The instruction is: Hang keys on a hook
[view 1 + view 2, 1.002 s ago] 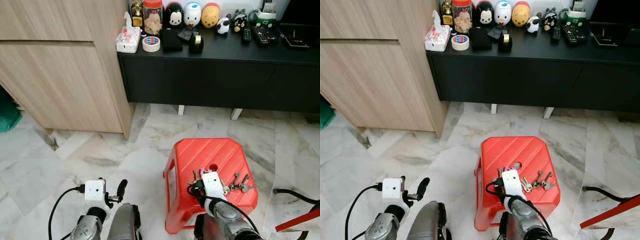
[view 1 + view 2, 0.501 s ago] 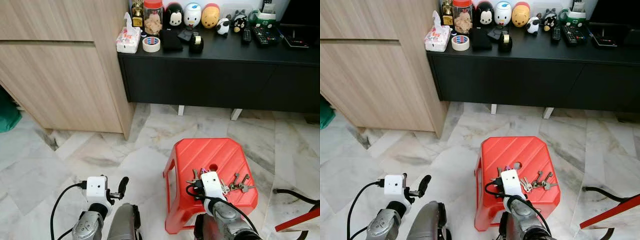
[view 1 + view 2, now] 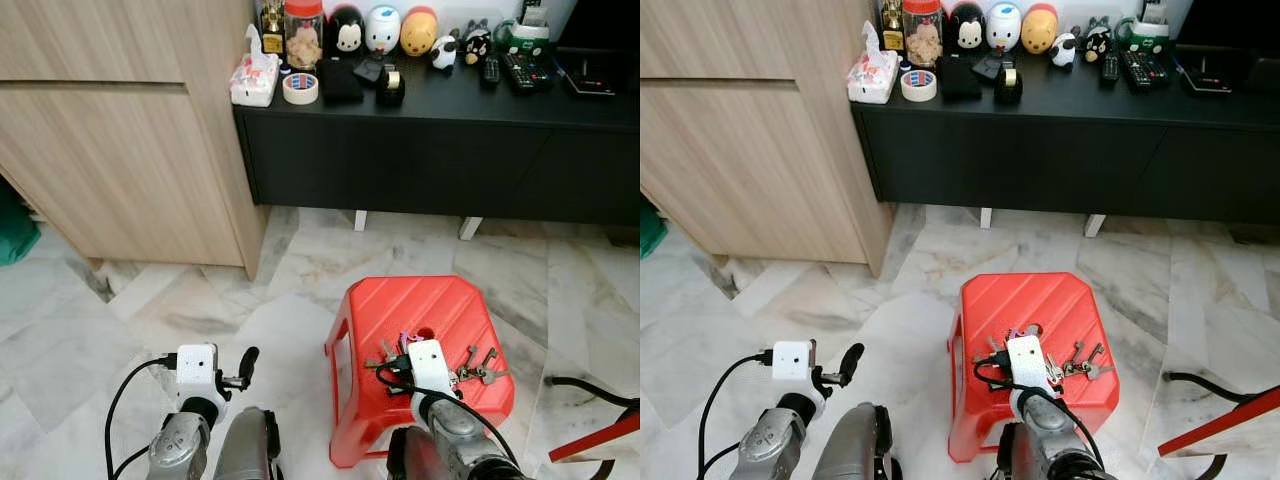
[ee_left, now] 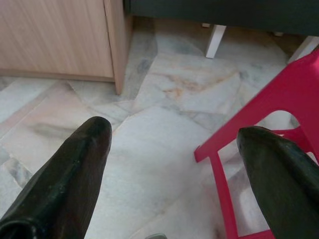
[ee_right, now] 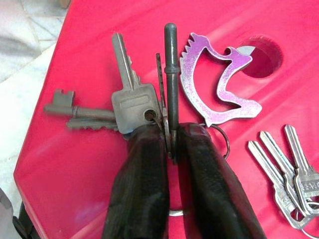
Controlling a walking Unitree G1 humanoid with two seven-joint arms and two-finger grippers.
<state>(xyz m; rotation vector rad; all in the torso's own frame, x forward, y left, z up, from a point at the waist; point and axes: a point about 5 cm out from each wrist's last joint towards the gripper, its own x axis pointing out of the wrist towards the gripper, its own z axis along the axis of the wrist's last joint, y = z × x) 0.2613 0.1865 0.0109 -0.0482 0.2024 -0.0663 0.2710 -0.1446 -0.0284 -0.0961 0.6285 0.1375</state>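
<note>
My right gripper (image 5: 172, 144) is shut on a bunch of grey keys (image 5: 130, 102) with a purple dragon-shaped clip (image 5: 214, 87), pinching it near the ring. The bunch rests just over the top of a red plastic stool (image 3: 420, 300), close to its round hole (image 5: 259, 62). In the eye views the right gripper (image 3: 388, 362) sits over the stool's front half. A second bunch of keys (image 3: 478, 366) lies loose on the stool beside it. My left gripper (image 4: 172, 144) is open and holds nothing, low over the marble floor to the stool's left.
A long black low cabinet (image 3: 450, 140) runs along the back, with figurines, a tape roll (image 3: 302, 87), a tissue pack (image 3: 253, 78) and remotes on top. A wooden cabinet (image 3: 120, 150) stands at left. A black cable (image 3: 585, 385) and a red bar (image 3: 600, 435) lie at lower right.
The right wrist has turned a little and the held keys have swung towards the stool's left side. The left wrist has shifted slightly right.
</note>
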